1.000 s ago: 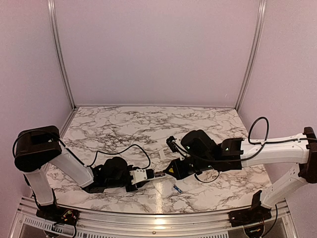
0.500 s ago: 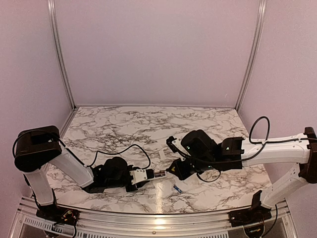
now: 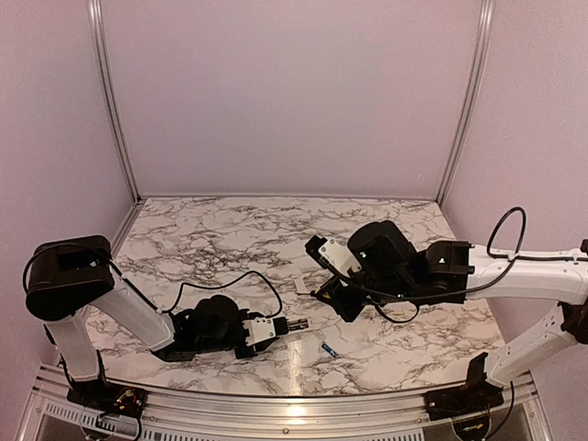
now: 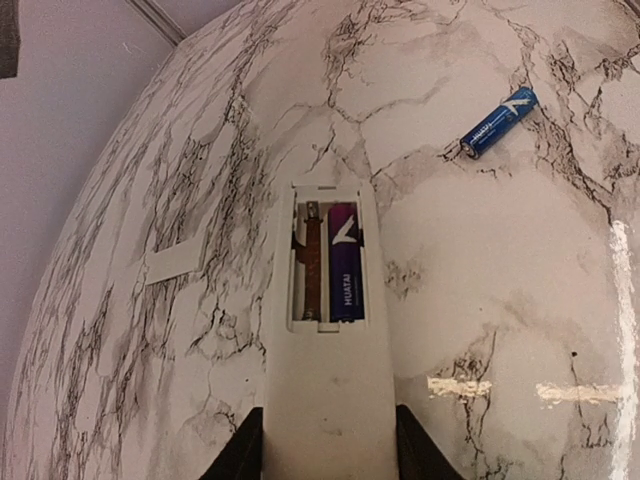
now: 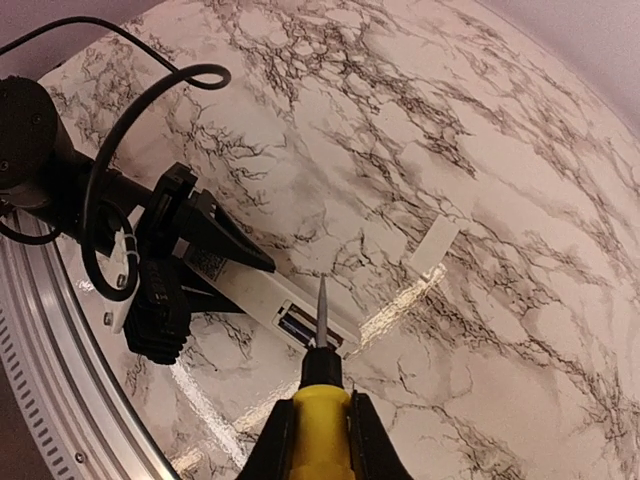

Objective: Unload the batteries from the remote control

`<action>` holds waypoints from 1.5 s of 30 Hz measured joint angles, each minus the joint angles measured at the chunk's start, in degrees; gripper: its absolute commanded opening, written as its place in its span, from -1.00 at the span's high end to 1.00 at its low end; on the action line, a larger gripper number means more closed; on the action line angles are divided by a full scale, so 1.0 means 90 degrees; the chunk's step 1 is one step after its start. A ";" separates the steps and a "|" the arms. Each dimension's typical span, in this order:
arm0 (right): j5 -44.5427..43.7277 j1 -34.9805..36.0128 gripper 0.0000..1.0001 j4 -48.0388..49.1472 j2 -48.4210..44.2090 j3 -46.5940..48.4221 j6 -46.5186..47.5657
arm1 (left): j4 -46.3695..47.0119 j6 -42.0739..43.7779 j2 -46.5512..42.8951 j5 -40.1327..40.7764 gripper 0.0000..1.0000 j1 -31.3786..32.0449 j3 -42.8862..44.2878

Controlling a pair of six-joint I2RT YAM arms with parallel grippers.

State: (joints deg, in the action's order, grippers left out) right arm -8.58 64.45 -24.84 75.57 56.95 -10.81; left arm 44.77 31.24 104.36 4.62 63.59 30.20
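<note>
My left gripper (image 4: pixel 328 452) clamps the remote control (image 4: pixel 325 385), right gripper (image 5: pixel 318 445) pinches the screwdriver (image 5: pixel 322 400); a slipping tip could flick the battery (image 4: pixel 345 262) off the table's (image 3: pixel 230 230) near edge.

Open remote (image 4: pixel 325 390), 1 battery (image 4: pixel 345 262) inside

Battery (image 4: pixel 345 262) in remote control (image 4: pixel 325 400); loose battery (image 4: pixel 499 121) beside

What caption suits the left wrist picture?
Left gripper holds the remote control, compartment open: one battery inside, another battery on the marble table.
</note>
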 measured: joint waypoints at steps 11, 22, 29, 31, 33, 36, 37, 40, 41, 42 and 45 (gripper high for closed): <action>0.0357 0.0000 1.00 -0.0726 0.0083 0.0797 0.1122 | 0.1003 0.0279 0.0000 0.0588 1.00 0.0481 -0.0279; 0.0663 0.0000 1.00 -0.1693 0.0510 0.1197 0.1494 | 0.1032 0.0687 -0.0017 0.0755 1.00 0.0702 -0.0374; 0.0908 0.0000 1.00 -0.2050 0.0464 0.1200 0.1581 | 0.0988 0.0848 -0.0163 0.0634 1.00 0.0704 -0.0605; 0.1059 0.0000 1.00 -0.2157 0.0461 0.1200 0.1615 | 0.0988 0.0869 -0.0165 0.0593 1.00 0.0702 -0.0605; 0.1175 0.0000 1.00 -0.2237 0.0461 0.1200 0.1664 | 0.0981 0.0879 -0.0189 0.0542 1.00 0.0702 -0.0610; 0.1336 0.0000 1.00 -0.2348 0.0461 0.1202 0.1746 | 0.0971 0.0891 -0.0272 0.0466 1.00 0.0704 -0.0617; 0.1372 0.0000 1.00 -0.2392 0.0461 0.1200 0.1773 | 0.0969 0.0891 -0.0301 0.0435 1.00 0.0702 -0.0614; 0.1452 0.0000 1.00 -0.2477 0.0466 0.1205 0.1865 | 0.0959 0.0889 -0.0362 0.0359 1.00 0.0704 -0.0617; 0.1486 0.0000 1.00 -0.2511 0.0481 0.1214 0.1899 | 0.0954 0.0889 -0.0369 0.0338 1.00 0.0702 -0.0617; 0.1506 0.0000 1.00 -0.2538 0.0505 0.1236 0.1921 | 0.0942 0.0889 -0.0374 0.0323 1.00 0.0702 -0.0617; 0.1537 0.0000 1.00 -0.2567 0.0639 0.1343 0.2030 | 0.0933 0.0889 -0.0384 0.0306 1.00 0.0702 -0.0617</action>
State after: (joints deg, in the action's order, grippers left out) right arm 5.26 64.45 -47.94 81.32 69.04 7.46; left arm 53.17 39.24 100.90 7.38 69.91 24.64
